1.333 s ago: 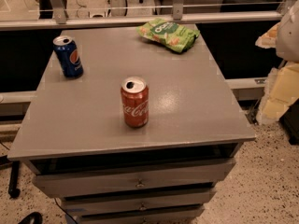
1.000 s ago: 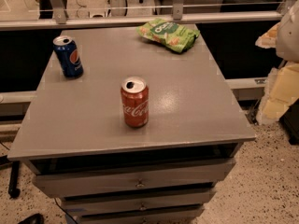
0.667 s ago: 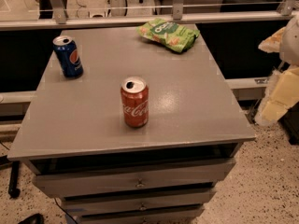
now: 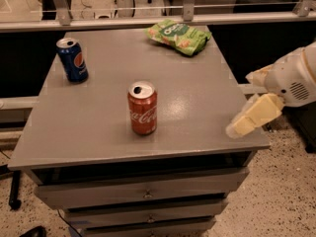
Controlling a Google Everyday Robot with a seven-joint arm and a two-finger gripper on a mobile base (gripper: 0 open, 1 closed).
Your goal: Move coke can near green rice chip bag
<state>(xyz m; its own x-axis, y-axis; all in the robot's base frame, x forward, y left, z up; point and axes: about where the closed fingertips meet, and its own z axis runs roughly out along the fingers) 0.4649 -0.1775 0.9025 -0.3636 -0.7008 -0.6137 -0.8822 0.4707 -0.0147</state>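
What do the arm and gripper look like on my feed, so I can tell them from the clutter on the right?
The gripper is a pale yellow, blocky piece that tapers to a rounded tip. It sits at the right of the view, by the grey table's front right corner. Behind it, the arm is a smooth, rounded white housing with a small patch of dotted vent holes. No cables or lettering show.

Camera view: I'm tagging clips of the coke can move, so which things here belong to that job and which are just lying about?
Belongs to the job: coke can, upright at the middle of the table; green rice chip bag, at its far edge; gripper, at its right edge, apart from the can.
Just lying about: blue Pepsi can, upright, far left.
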